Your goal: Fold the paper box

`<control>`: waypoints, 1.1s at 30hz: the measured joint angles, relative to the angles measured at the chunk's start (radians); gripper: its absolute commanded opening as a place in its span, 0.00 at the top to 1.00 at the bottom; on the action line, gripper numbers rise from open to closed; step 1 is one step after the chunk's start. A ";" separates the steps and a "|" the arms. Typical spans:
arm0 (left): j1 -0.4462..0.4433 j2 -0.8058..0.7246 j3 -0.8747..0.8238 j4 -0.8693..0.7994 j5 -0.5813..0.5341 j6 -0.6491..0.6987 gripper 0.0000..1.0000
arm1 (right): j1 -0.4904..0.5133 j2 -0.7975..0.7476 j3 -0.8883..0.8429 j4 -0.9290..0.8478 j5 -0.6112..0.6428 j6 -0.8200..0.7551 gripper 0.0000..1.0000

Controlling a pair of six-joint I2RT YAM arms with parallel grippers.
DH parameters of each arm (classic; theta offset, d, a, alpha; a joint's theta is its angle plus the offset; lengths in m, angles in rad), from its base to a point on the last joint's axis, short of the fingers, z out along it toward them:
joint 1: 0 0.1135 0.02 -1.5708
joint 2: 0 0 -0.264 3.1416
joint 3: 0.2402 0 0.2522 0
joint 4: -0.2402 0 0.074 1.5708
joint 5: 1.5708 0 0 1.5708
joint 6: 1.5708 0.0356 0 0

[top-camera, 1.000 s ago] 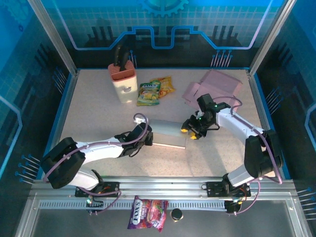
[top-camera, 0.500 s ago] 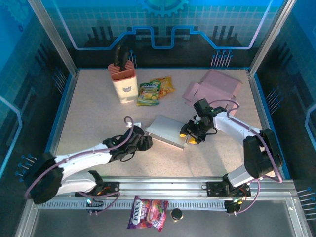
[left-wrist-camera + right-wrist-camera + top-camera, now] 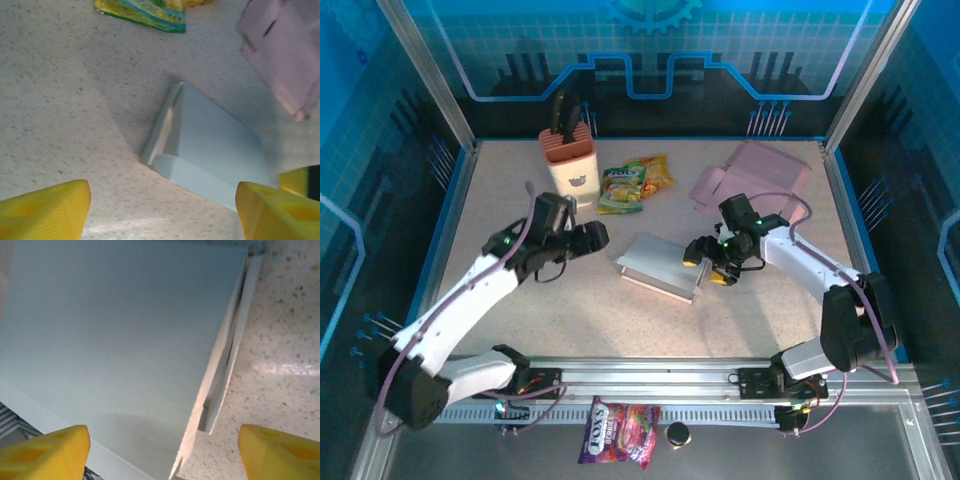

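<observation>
1. Risk: the paper box (image 3: 658,268) lies loose with nothing pinning it, so a one-sided push from the right gripper (image 3: 705,268) would likely skid it across the counter (image 3: 620,320) instead of creasing it.
2. Both jaws are released and empty. The left gripper (image 3: 590,237) hovers well apart from the box; the right is just beside its right edge.
3. Box: pale grey, partly folded mid-counter, lid folded over but the front not yet closed.

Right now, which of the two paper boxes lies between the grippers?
The grey box in the middle: left gripper on one side, right gripper on the other. The pink box sits further back, beyond the right gripper.
</observation>
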 measured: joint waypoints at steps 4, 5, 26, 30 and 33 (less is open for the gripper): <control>0.021 0.260 0.203 -0.070 0.086 0.117 0.22 | -0.014 -0.020 -0.056 0.067 -0.021 0.026 0.22; 0.022 0.326 0.248 -0.078 0.110 0.144 0.23 | -0.017 -0.021 -0.067 0.079 -0.026 0.032 0.22; 0.022 0.642 0.198 0.055 0.288 0.188 0.55 | -0.057 0.050 -0.199 0.288 -0.078 0.092 0.33; 0.015 0.640 0.159 0.096 0.301 0.171 0.57 | -0.057 0.063 -0.210 0.300 -0.081 0.092 0.34; 0.007 0.635 0.141 0.118 0.301 0.159 0.60 | -0.059 0.073 -0.215 0.308 -0.087 0.090 0.37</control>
